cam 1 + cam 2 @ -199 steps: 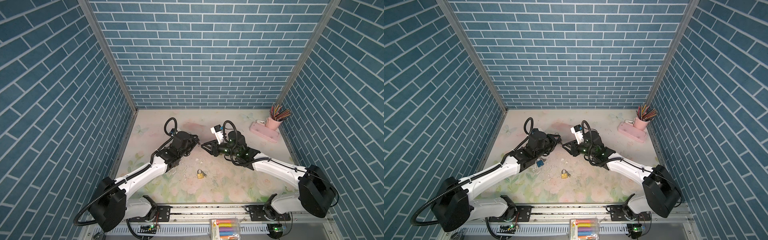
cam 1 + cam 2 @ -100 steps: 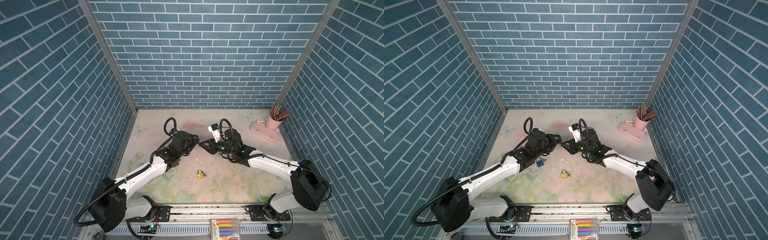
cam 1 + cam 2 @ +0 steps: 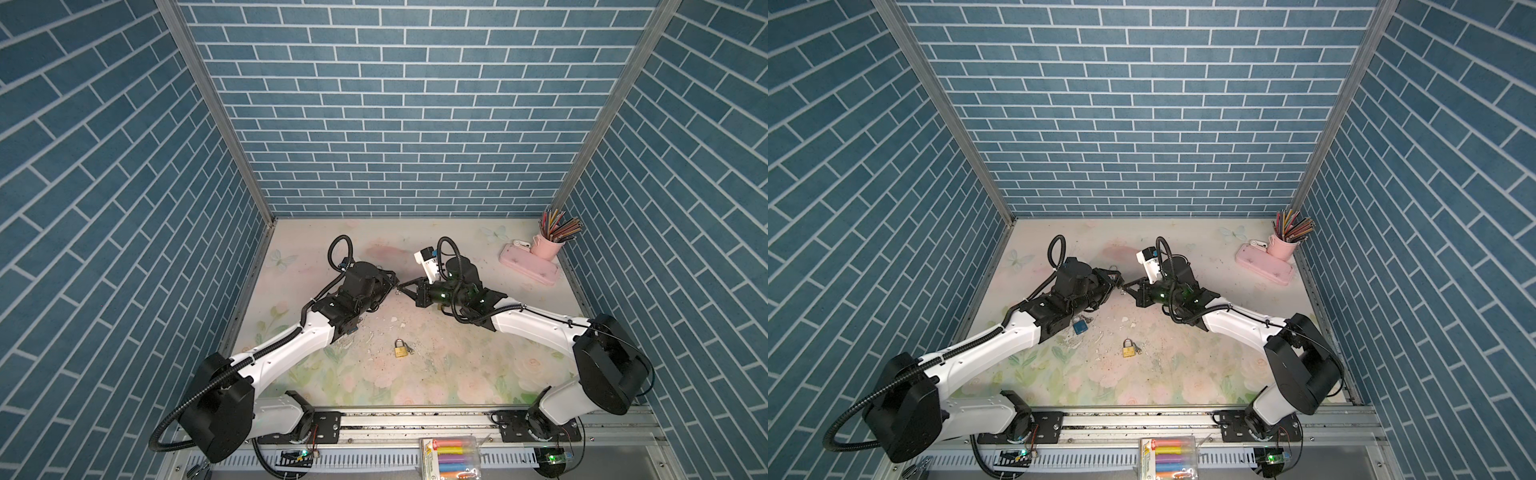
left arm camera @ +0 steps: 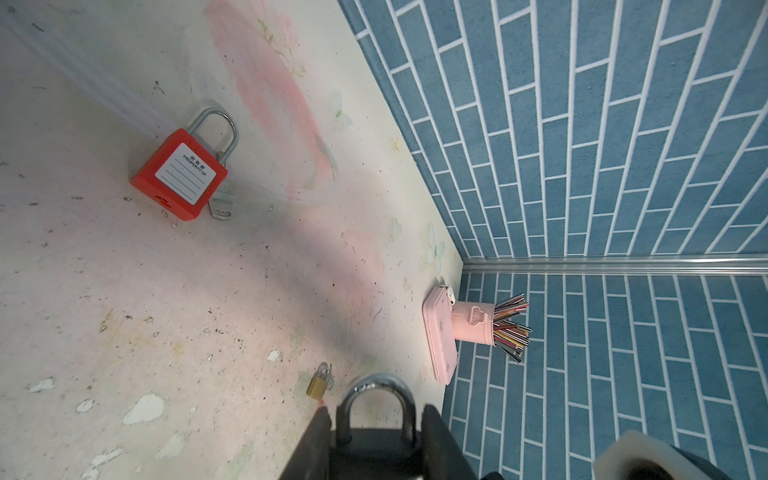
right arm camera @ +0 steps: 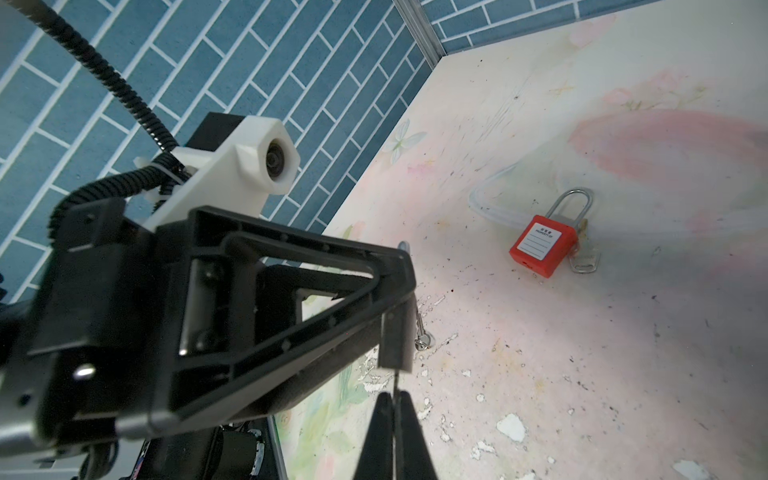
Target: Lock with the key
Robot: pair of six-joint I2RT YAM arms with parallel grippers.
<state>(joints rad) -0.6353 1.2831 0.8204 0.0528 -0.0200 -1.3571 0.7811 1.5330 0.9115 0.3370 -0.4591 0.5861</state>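
Note:
My left gripper [image 4: 376, 411] is shut on a dark padlock [image 4: 374, 449], and the silver shackle sticks out past the fingers. In the right wrist view the same padlock [image 5: 395, 336] hangs in the left gripper's black frame. A thin key [image 5: 395, 380], seen edge-on, runs from its underside into my right gripper [image 5: 395, 397], which is shut on it. In both top views the two grippers [image 3: 392, 286] [image 3: 402, 287] meet tip to tip above the middle of the table, left gripper [image 3: 1116, 283] facing right gripper [image 3: 1128, 287].
A red padlock [image 4: 176, 176] [image 5: 542, 245] with a key lies beyond the grippers by a clear tube. A small brass padlock [image 3: 400, 349] [image 3: 1128, 349] lies nearer the front. A blue padlock [image 3: 1079, 326] sits under the left arm. A pink cup of pencils [image 3: 548, 245] and a pink case [image 3: 528, 270] stand back right.
My right gripper has moved left up to the left gripper's tip and its jaws have shut. The left arm and its padlock have stayed still.

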